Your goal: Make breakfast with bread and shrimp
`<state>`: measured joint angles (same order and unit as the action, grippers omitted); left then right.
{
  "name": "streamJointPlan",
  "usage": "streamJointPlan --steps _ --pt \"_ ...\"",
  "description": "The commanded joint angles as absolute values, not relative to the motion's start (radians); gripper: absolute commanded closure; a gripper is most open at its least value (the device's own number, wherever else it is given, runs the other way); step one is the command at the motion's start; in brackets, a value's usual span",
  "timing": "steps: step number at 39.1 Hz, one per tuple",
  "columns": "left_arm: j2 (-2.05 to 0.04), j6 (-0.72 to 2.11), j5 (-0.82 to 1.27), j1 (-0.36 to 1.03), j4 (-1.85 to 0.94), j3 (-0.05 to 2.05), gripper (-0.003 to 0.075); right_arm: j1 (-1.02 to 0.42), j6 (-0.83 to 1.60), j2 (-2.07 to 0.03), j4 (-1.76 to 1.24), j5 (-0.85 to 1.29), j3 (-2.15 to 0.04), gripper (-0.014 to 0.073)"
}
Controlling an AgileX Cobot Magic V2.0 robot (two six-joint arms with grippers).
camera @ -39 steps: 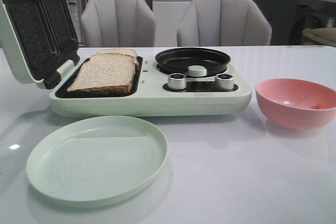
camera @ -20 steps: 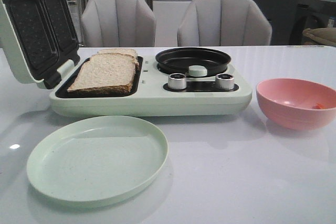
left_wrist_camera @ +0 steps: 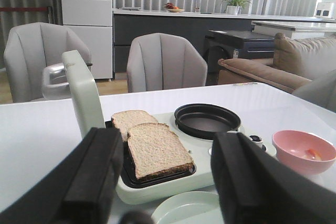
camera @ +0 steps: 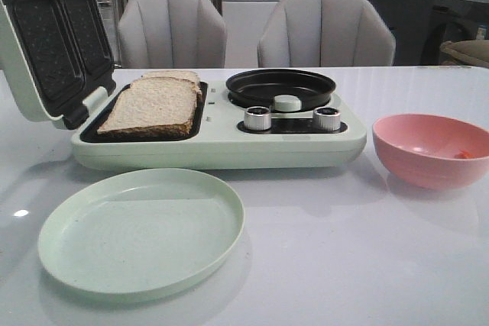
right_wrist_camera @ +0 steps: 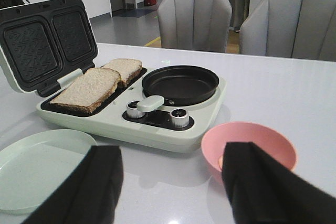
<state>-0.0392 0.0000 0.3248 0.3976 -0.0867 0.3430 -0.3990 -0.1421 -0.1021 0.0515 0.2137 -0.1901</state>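
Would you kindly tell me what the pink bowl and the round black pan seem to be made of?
The pink bowl looks like matte plastic: even colour, soft sheen, thick rounded rim. The round black pan looks like metal with a dark non-stick coating: thin rim, dull smooth inside. Neither is certain from sight alone.

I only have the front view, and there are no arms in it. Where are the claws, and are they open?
Observer: The left claw is open, and its camera looks toward the bread.
Operator: And the right one?
Observer: The right claw is open too, with the pink bowl just beyond its fingers.
Operator: I see only an orange speck in that bowl.
Observer: The left wrist view looks into the bowl: the shrimp is orange with a bit of white.
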Motion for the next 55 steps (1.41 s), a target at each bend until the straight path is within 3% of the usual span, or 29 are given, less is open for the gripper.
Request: streamJointPlan --steps 1,8,21,30,40,55 --pt "-0.129 -0.012 0.257 0.406 -0.105 0.428 0.0285 -0.395 -0.14 -0.111 0.057 0.124 -0.213 0.0086" --pt "-0.38 -0.012 0.236 0.404 -0.173 0.561 0.0285 -0.395 -0.14 -0.111 0.057 0.124 -0.213 0.0086" --pt "-0.822 -0.012 -0.009 0.339 -0.35 0.725 0.0285 -0.395 -0.14 -0.111 0.057 0.124 -0.213 0.0086" --pt "-0.987 -0.012 0.009 0.177 -0.498 0.88 0.0288 -0.395 -0.14 -0.111 0.057 0.124 -0.213 0.0086" --pt "-1.124 -0.012 0.091 0.002 -0.621 1.004 0.0362 -0.395 -0.14 -0.111 0.057 0.124 -0.213 0.0086" --pt "-1.361 -0.01 0.196 -0.069 -0.734 1.163 0.0367 -0.395 -0.14 -0.111 0.057 0.124 -0.213 0.0086"
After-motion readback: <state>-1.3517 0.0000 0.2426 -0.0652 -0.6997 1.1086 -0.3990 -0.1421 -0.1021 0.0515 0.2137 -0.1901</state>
